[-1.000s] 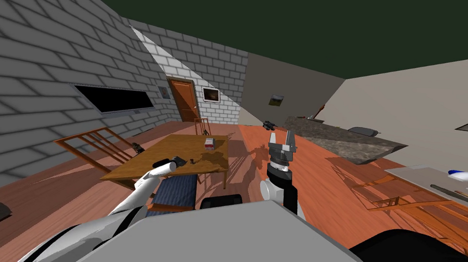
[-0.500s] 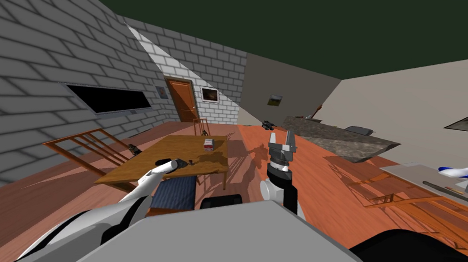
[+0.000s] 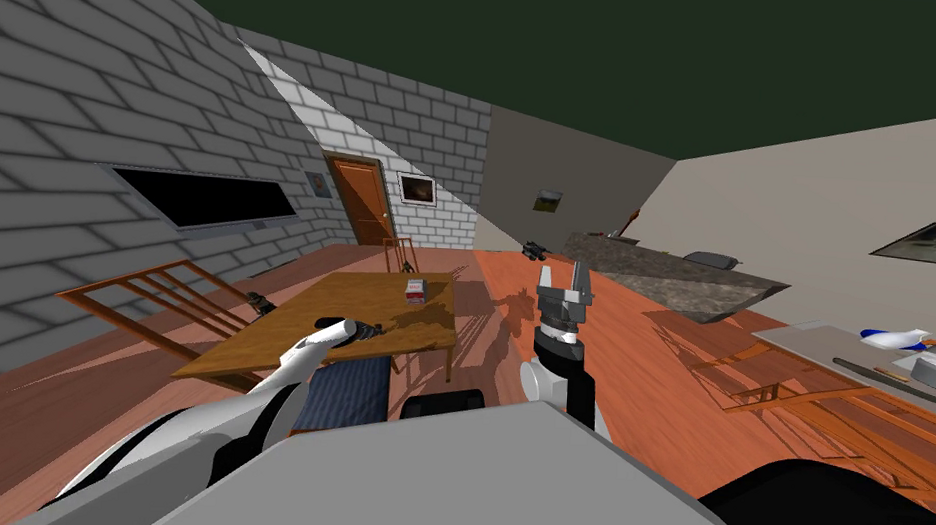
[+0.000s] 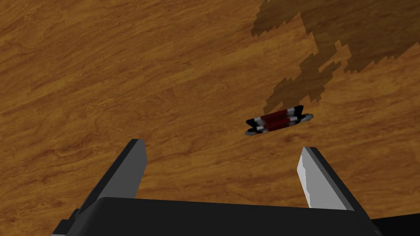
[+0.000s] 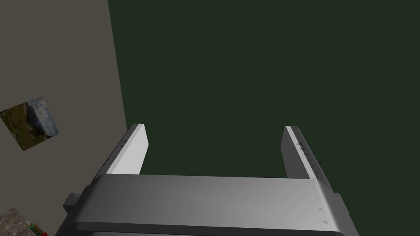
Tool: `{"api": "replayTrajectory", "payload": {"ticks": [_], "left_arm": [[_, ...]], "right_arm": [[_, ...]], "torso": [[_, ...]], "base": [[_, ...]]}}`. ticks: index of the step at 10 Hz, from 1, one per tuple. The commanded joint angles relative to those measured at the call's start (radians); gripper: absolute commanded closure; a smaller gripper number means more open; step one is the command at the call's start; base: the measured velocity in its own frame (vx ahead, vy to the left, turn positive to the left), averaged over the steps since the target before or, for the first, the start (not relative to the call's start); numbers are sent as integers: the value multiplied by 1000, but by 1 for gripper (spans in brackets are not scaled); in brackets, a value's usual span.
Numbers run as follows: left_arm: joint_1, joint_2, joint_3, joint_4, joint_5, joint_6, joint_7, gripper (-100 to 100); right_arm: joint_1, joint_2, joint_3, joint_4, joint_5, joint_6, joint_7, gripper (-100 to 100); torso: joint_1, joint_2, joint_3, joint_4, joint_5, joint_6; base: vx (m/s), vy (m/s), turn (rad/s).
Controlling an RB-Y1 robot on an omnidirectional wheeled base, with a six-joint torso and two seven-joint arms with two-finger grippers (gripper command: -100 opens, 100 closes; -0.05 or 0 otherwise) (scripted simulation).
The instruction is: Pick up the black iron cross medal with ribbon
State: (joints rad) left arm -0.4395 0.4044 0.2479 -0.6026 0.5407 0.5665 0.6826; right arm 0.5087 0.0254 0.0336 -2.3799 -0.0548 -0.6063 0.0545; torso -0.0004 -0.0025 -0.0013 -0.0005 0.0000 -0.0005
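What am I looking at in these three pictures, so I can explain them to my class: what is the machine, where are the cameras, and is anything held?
This is a simulated robot with two arms, in a house. The wide picture comes from a camera on its head; the other two come from cameras on its hands, each looking along that hand's two-fingered gripper. The left gripper hovers open over a wooden table, holding nothing. The medal, black with a red, white and black ribbon, lies on the table just ahead of that gripper, untouched. Farther along the table stands a small red and white box. The right gripper is raised, fingers up, open and empty.
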Motion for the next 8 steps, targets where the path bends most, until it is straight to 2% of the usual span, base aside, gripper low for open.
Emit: {"api": "replayTrajectory", "payload": {"ticks": [1,7,8], "left_arm": [[-17,5,0,37,13,14,-1,-100],[-88,24,-6,147,36,112,37,-100],[-74,19,-6,126,30,101,37,-100]], "right_arm": [[0,0,0,0,0,0,0,0],[0,0,0,0,0,0,0,0],[0,0,0,0,0,0,0,0]], "torso": [[0,0,0,0,0,0],[-2,1,1,0,0,0],[-2,1,0,0,0,0]], "base": [[33,5,-18],[18,-12,-26],[11,-9,-8]]}}
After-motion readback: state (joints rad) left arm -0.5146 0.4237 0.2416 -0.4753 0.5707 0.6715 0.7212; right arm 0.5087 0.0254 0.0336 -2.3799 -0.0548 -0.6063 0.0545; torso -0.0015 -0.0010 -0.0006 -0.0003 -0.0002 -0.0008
